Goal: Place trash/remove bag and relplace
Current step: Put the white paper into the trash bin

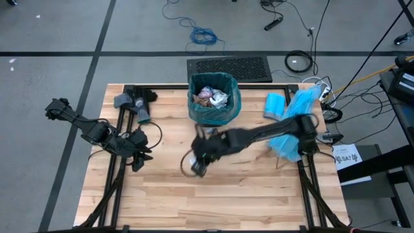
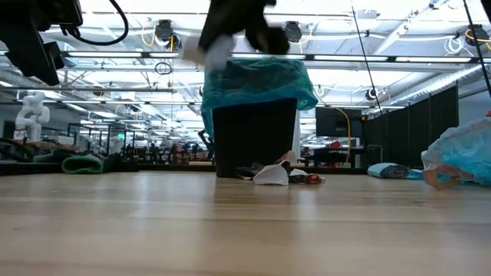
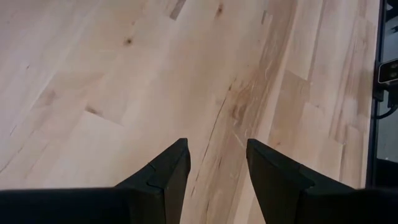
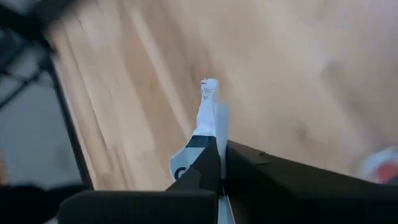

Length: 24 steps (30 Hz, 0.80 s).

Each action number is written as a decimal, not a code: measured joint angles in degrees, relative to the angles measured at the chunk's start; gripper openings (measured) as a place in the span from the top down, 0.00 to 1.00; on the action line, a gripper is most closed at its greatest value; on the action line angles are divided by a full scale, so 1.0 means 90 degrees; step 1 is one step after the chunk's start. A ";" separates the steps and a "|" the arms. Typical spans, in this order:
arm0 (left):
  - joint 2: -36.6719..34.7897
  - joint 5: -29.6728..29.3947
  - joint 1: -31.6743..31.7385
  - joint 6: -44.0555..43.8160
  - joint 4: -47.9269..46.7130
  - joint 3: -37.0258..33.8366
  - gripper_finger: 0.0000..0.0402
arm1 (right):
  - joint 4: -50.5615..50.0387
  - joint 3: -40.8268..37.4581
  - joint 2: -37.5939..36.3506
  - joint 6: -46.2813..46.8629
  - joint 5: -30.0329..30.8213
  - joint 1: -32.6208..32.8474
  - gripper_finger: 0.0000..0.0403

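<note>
The black square bin (image 2: 253, 138) stands at the table's far middle, lined with the dark teal bag (image 1: 223, 107), whose rim is folded over the bin's top (image 2: 257, 80). Crumpled trash (image 1: 212, 96) lies inside. More scraps (image 2: 272, 175) lie on the table at the bin's foot. My right gripper (image 4: 221, 146) is raised just in front of the bin (image 1: 197, 165) and is shut on a white wrapper (image 4: 208, 109). My left gripper (image 3: 217, 162) is open above bare wood near the left edge (image 1: 139, 154). My right gripper pinches the white wrapper between its two fingers by its lower part (image 4: 205, 132). The wrapper's crumpled free end (image 4: 210, 87) sticks out past the fingertips. It is lifted clear of the table, about level with the bin's rim in the low view (image 2: 211, 50).
A paler sky-blue plastic bag (image 1: 291, 126) lies heaped at the table's right edge, under the right arm. Grey and dark items (image 1: 132, 102) sit at the far left corner. Bare wood spreads across the table's near half (image 1: 213, 200).
</note>
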 joint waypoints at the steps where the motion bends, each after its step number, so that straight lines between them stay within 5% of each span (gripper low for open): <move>1: 0.0000 0.0000 0.0000 0.0000 0.0000 0.0000 0.60 | -0.0005 0.0000 -0.0241 -0.0173 0.0216 -0.0073 1.00; 5: 0.0000 0.0000 0.0000 0.0225 -0.0011 0.0000 0.60 | 0.0042 0.0000 -0.1157 -0.0871 0.1223 -0.0411 1.00; 9: 0.0002 -0.0034 0.0000 0.1790 -0.0050 0.0002 0.60 | 0.0040 0.0000 -0.1812 -0.1511 0.2064 -0.0851 1.00; 13: 0.0002 -0.0034 0.0000 0.2502 -0.0053 0.0005 0.60 | 0.0043 0.0000 -0.2078 -0.1866 0.2111 -0.1364 1.00; 24: 0.0002 -0.0034 0.0000 0.2504 -0.0051 0.0005 0.60 | 0.0314 0.0000 -0.1989 -0.2143 0.2108 -0.2313 1.00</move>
